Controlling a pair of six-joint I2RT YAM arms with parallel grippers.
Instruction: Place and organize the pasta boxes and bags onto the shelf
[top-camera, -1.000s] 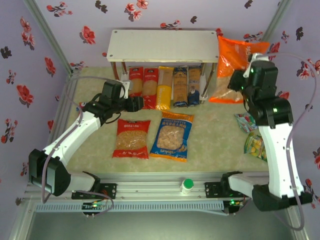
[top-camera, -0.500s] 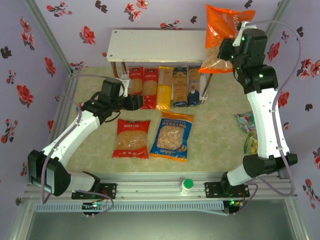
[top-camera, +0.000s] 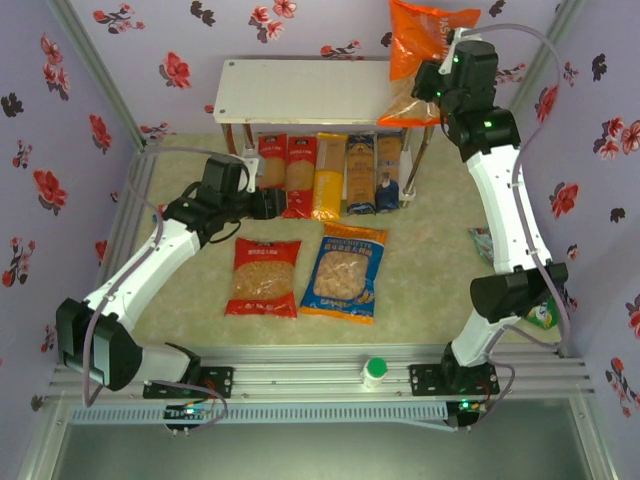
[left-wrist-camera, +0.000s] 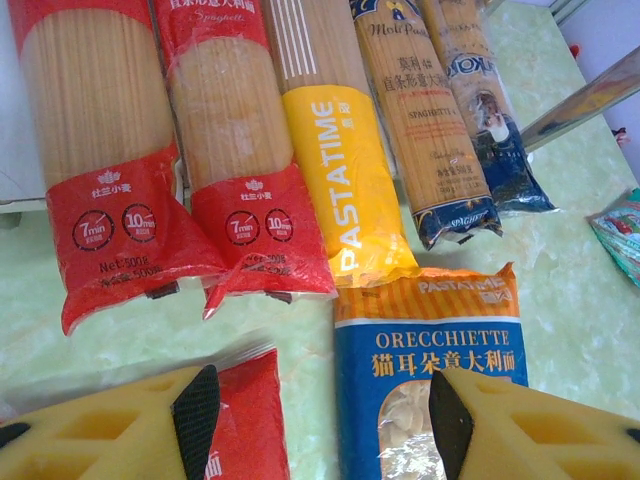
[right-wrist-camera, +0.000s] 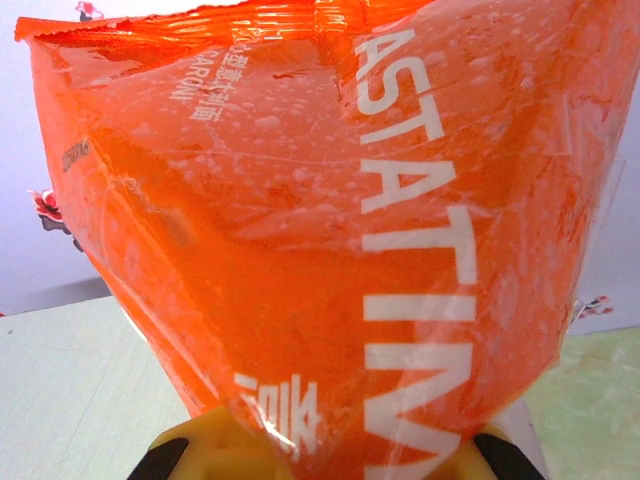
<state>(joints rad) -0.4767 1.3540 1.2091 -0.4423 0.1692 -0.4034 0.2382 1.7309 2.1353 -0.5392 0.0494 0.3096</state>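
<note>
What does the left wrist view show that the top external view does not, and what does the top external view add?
Left wrist: the print is readable, PASTATIME on the yellow pack and ORECCHIETTE on the blue bag, seen past the open left gripper. Top external: the shelf with its top board, and the right gripper holding the orange bag above the shelf's right end. Both: the five spaghetti packs side by side, with the red bag and the blue bag in front of them.
</note>
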